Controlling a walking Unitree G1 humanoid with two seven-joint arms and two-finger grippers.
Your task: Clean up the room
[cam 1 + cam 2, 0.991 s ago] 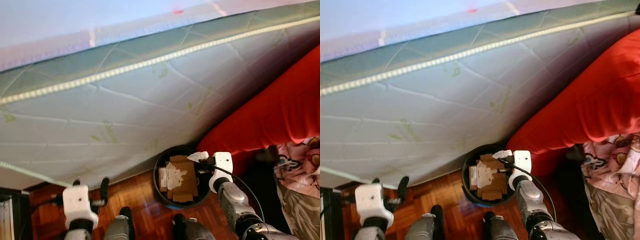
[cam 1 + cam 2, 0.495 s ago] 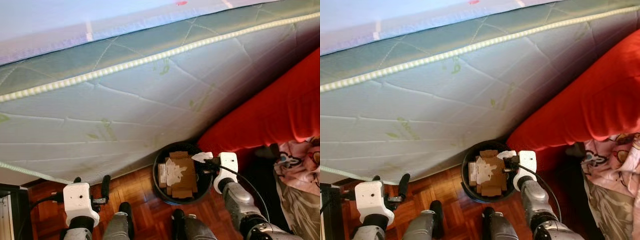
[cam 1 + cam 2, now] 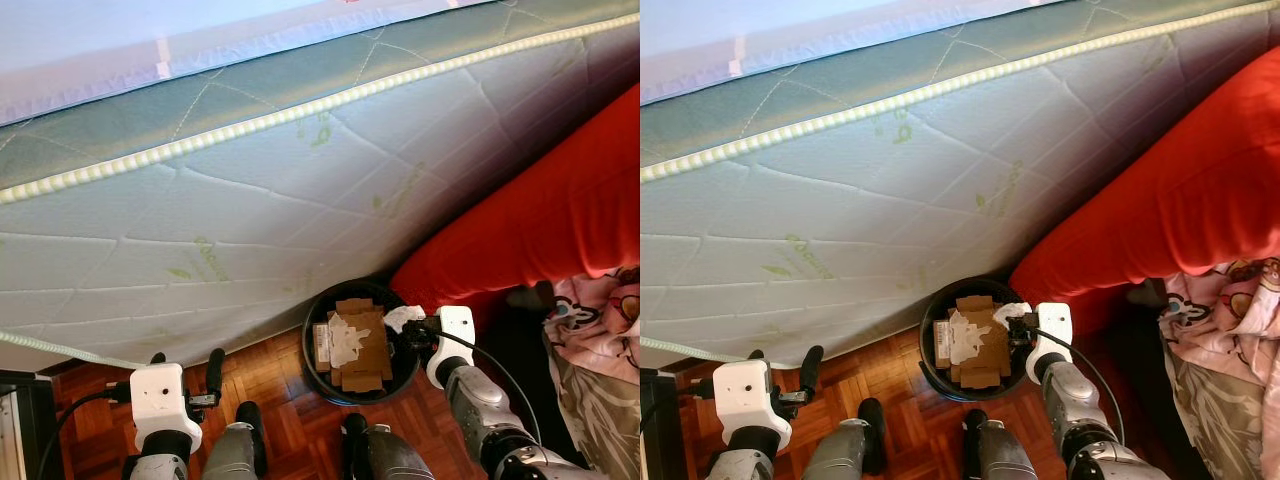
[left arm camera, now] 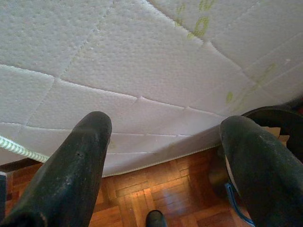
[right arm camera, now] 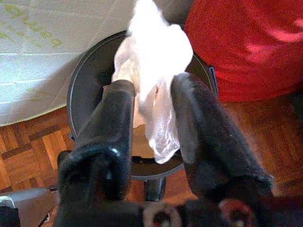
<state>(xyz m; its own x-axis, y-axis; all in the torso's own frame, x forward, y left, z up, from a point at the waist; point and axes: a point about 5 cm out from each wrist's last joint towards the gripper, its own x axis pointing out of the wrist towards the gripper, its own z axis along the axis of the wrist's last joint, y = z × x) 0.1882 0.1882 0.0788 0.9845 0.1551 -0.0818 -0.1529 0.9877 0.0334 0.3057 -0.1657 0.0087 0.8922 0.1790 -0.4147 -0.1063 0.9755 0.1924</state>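
A black round bin (image 3: 308, 350) stands on the parquet against the tilted mattress, with brown cardboard pieces (image 3: 362, 345) and a scrap of white paper inside. My right gripper (image 3: 412, 330) hovers at the bin's right rim, shut on a crumpled white plastic wad (image 3: 401, 317). In the right wrist view the wad (image 5: 156, 56) bulges out between the two black fingers (image 5: 113, 118) above the bin's opening (image 5: 78, 90). My left gripper (image 3: 186, 362) is low at the left, open and holding nothing, pointing at the mattress side (image 4: 142, 61).
A large quilted mattress (image 3: 250, 200) leans across the whole view. A red blanket (image 3: 540, 230) lies to the right of the bin, with pink patterned fabric (image 3: 600, 330) beyond it. Parquet floor (image 3: 290, 420) is underfoot and dark furniture (image 3: 20, 430) sits at the lower left.
The whole view has drifted slightly, so the camera moved. My right gripper keeps the white wad at the bin's right rim. The left arm has barely moved.
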